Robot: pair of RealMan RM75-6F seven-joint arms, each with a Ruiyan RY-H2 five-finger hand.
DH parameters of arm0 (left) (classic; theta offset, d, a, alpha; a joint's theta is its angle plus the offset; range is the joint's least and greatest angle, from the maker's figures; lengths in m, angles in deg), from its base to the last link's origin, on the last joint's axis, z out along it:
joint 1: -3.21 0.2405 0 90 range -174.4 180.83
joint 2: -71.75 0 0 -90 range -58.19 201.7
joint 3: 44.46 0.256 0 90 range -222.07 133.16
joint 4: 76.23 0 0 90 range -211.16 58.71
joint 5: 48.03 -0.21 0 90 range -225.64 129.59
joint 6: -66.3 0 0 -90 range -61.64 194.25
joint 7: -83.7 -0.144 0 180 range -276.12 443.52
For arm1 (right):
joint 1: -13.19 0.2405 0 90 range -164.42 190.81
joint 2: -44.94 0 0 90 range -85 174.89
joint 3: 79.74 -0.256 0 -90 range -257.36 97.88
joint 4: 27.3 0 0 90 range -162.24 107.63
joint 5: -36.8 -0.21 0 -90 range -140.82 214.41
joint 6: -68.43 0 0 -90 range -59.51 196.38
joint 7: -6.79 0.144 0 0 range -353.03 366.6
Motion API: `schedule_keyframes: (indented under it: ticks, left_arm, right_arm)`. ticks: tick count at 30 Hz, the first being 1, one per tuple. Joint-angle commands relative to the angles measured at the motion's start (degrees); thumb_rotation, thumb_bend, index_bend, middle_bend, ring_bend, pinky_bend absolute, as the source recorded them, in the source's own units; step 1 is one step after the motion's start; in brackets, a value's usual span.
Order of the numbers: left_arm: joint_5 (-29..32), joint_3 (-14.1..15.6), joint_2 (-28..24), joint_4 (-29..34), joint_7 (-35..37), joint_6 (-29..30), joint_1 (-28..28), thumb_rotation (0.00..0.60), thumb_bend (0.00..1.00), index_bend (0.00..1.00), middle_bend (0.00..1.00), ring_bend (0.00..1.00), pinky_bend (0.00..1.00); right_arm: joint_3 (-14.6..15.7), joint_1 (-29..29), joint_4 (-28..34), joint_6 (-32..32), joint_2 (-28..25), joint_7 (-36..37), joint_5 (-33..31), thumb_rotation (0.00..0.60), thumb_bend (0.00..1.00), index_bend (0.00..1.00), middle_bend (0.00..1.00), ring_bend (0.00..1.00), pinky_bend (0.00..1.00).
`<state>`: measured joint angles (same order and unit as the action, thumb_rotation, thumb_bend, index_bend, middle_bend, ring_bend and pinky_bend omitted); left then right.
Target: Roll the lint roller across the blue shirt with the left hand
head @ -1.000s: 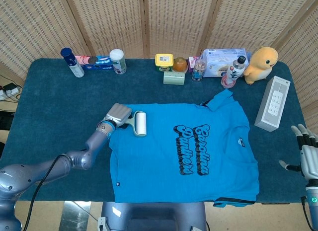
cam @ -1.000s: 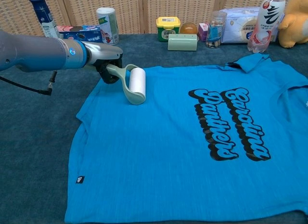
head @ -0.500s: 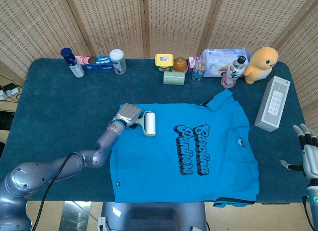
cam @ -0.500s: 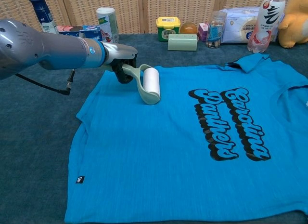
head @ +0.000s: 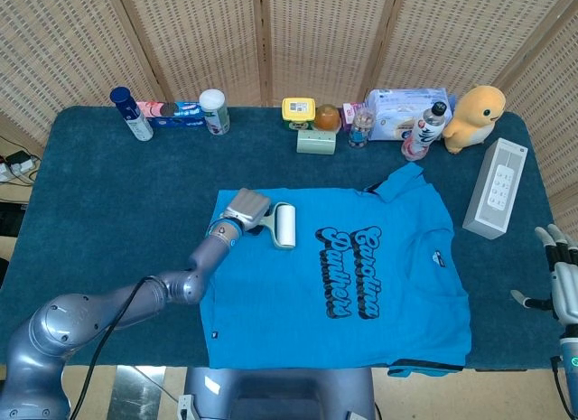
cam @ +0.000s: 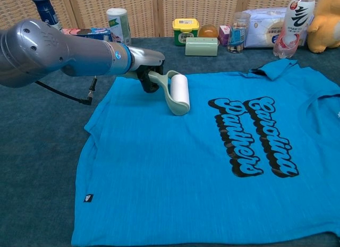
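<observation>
The left hand reaches in from the lower left of the frame on a long, low arm. Its fingers are wrapped tight around the green handle of the lint roller. The white roll lies on the blue shirt, near the shirt's upper left part, just left of the black letters. The shirt lies flat in the middle of the table. The right hand waits at the lower right edge, fingers spread apart and holding nothing.
</observation>
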<state>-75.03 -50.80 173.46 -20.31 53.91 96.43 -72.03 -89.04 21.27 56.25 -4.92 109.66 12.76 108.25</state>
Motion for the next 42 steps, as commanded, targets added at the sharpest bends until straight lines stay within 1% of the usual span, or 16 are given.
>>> schedule_keyframes:
  ticks: [1, 15, 31, 38, 42]
  left_arm:
    - [0.61, 0.08, 0.48, -0.50, -0.23, -0.19, -0.55, 0.600, 0.80, 1.00, 0.92, 0.92, 1.00]
    - [3.30, -0.01, 2.69, -3.74, -0.65, -1.39, -3.27, 0.600, 0.79, 1.00, 0.92, 0.92, 1.00]
    - [3.76, -1.04, 5.13, -5.80, -0.28, -1.88, -5.74, 0.600, 0.79, 1.00, 0.92, 0.92, 1.00]
    - [3.44, -1.60, 5.00, -5.33, 0.33, -1.60, -6.04, 0.600, 0.78, 1.00, 0.92, 0.92, 1.00]
    - [2.65, -2.59, 4.68, -4.47, 1.41, -1.15, -6.06, 0.600, 0.78, 1.00, 0.92, 0.92, 1.00]
  right_arm:
    - [-0.01, 0.01, -0.02, 0.02, -0.01, 0.00, -0.01, 0.600, 0.00, 0.02, 0.00, 0.00, 0.00]
    - [-0.19, 0.09, -0.35, 0.41, -0.06, 0.38, -0.42, 0.600, 0.00, 0.02, 0.00, 0.00, 0.00]
    - [-0.26, 0.07, -0.39, 0.42, -0.10, 0.52, -0.51, 0.600, 0.00, 0.02, 0.00, 0.00, 0.00]
    - [-0.28, -0.03, -0.25, 0.21, -0.24, 0.70, -0.37, 0.600, 0.00, 0.02, 0.00, 0.00, 0.00]
    - [-0.23, 0.00, -0.17, 0.28, -0.24, 0.70, -0.30, 0.600, 0.00, 0.03, 0.00, 0.00, 0.00]
